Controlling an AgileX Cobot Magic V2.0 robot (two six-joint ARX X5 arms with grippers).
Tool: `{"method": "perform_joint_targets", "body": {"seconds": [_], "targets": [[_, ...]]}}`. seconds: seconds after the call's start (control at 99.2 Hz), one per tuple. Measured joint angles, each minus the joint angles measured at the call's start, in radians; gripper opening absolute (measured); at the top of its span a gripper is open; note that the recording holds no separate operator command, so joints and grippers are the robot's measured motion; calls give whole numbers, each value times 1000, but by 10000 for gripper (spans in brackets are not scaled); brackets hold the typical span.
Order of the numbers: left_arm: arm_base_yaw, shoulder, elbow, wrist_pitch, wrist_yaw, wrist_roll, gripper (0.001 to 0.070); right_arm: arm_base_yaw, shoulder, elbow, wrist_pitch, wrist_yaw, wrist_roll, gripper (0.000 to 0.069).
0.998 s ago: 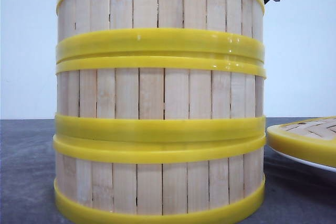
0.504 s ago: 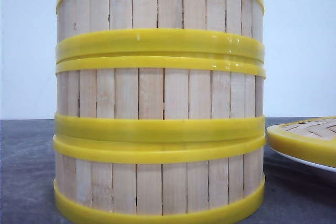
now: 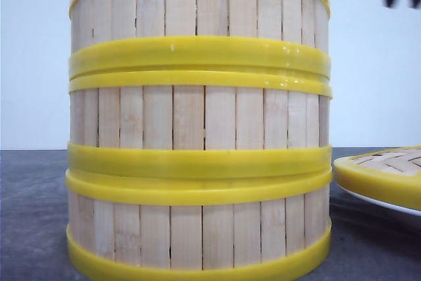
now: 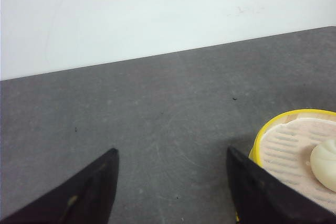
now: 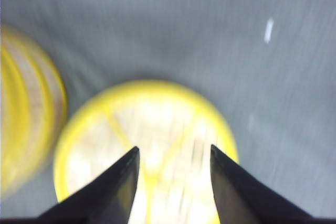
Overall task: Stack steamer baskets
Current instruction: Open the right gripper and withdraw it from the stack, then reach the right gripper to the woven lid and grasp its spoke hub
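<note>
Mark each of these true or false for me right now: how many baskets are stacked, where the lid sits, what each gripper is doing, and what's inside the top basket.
1. Three steamer baskets stand in one stack. True.
2. The lid sits on top of the stack. False: it lies beside it, on the white plate.
3. The left gripper is shut on a basket. False: it is open and holds nothing.
4. The right gripper is open over the lid. True.
5. A white bun lies in the top basket. True.

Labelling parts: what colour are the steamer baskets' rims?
Yellow, on the steamer baskets; clearest in the front view.
</note>
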State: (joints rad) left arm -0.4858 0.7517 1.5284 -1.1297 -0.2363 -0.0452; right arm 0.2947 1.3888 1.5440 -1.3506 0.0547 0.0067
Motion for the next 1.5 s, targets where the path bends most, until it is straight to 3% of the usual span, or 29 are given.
{"method": "perform_joint_targets", "body": {"seconds": [0.232,0.484,0.958,1.502], "targets": [[0,0,0,62,0,0,384,-8,-162,-364,106,-32,24,253],[0,7,0,65,0,0,384,-7,-210,-510,203,-63,71,253],[0,13,0,65,0,-3,384,-8,-210,-584,314,-111,92,253],[0,13,0,64,0,-19,384,-8,-120,-584,286,-103,112,249]]}}
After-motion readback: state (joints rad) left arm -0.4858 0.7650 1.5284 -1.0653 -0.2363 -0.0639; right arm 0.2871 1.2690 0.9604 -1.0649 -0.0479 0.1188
